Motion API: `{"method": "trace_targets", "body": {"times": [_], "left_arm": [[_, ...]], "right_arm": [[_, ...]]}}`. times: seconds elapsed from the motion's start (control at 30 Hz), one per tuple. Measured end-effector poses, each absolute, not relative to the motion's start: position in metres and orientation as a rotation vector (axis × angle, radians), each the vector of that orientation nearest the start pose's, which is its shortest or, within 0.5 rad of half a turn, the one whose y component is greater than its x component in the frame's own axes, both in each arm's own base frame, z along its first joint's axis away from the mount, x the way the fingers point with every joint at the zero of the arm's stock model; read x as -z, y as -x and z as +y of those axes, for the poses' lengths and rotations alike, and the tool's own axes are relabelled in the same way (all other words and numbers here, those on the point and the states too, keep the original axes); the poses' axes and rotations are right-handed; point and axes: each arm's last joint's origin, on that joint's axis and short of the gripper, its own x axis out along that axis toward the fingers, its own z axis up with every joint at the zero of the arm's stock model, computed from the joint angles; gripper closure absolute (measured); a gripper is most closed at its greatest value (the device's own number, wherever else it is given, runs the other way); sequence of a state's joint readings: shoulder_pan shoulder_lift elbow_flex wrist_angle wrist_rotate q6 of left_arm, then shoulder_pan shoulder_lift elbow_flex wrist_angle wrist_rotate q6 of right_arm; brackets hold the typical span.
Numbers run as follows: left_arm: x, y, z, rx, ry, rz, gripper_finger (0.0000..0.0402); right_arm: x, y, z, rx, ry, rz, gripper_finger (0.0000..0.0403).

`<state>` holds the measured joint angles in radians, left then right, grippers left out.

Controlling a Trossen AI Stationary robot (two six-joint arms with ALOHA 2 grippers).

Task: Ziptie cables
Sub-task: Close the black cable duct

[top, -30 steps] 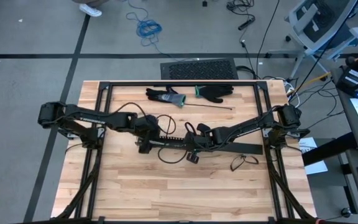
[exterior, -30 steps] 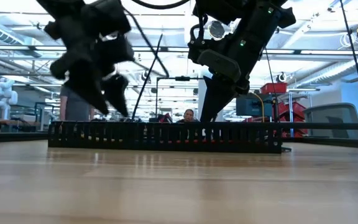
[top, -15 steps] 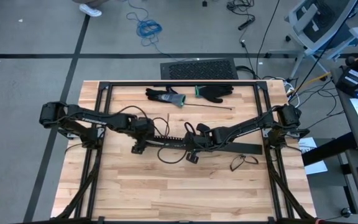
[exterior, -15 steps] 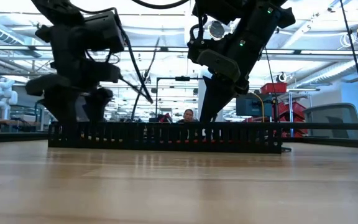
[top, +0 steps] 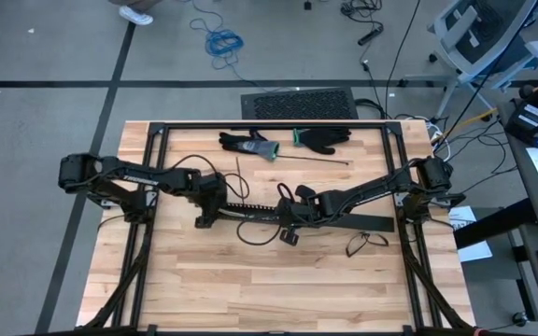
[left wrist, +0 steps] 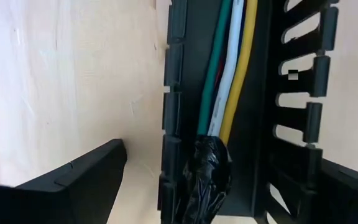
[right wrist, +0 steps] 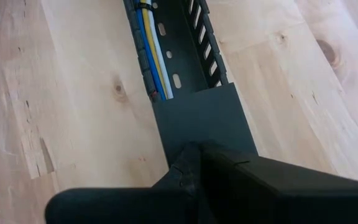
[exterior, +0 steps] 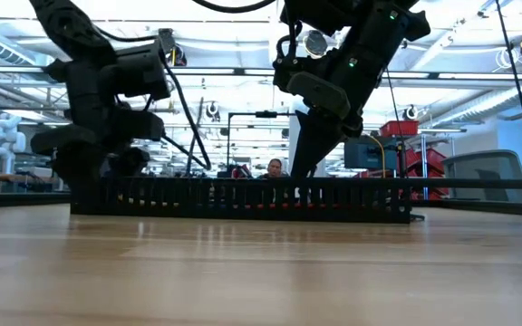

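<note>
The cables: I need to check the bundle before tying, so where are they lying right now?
The cables lie inside the black slotted duct at mid-table in the high view, their taped end between the open left gripper's fingers.

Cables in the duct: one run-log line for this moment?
left gripper: open, straddling slotted duct end | cables: lying inside duct | right gripper: shut, on duct

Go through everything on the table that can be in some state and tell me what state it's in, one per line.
Cables: lying inside the duct, one end wrapped in black tape.
Duct: open-topped, flat on the table.
Left gripper: open, its fingers straddling the duct's end.
Right gripper: shut, over the duct.
Gloves: lying flat, untouched.
Zip tie: loose, not yet used.
</note>
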<state>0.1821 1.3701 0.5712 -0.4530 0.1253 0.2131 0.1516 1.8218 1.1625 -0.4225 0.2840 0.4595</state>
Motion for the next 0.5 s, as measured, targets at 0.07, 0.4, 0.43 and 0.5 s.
{"method": "trace_targets", "body": {"times": [0.07,0.4,0.43,0.5], "left_arm": [[-0.1332,-0.2061,0.0341,0.087,0.013,1.233,0.0027],[-0.1289,-0.204,0.0334,0.087,0.003,1.228,0.0126],[-0.1289,-0.2043,0.0336,0.089,-0.004,1.225,0.0149],[-0.1289,-0.2043,0.0337,0.09,-0.018,1.224,0.0186]], "right_arm": [[-0.1739,-0.3572,0.0465,0.353,-0.184,1.0,0.0403],[-0.1763,-0.3565,0.0455,0.354,-0.187,0.995,0.0403],[-0.1765,-0.3565,0.0457,0.354,-0.186,0.995,0.0403],[-0.1766,-0.3564,0.0457,0.356,-0.188,0.994,0.0403]]}}
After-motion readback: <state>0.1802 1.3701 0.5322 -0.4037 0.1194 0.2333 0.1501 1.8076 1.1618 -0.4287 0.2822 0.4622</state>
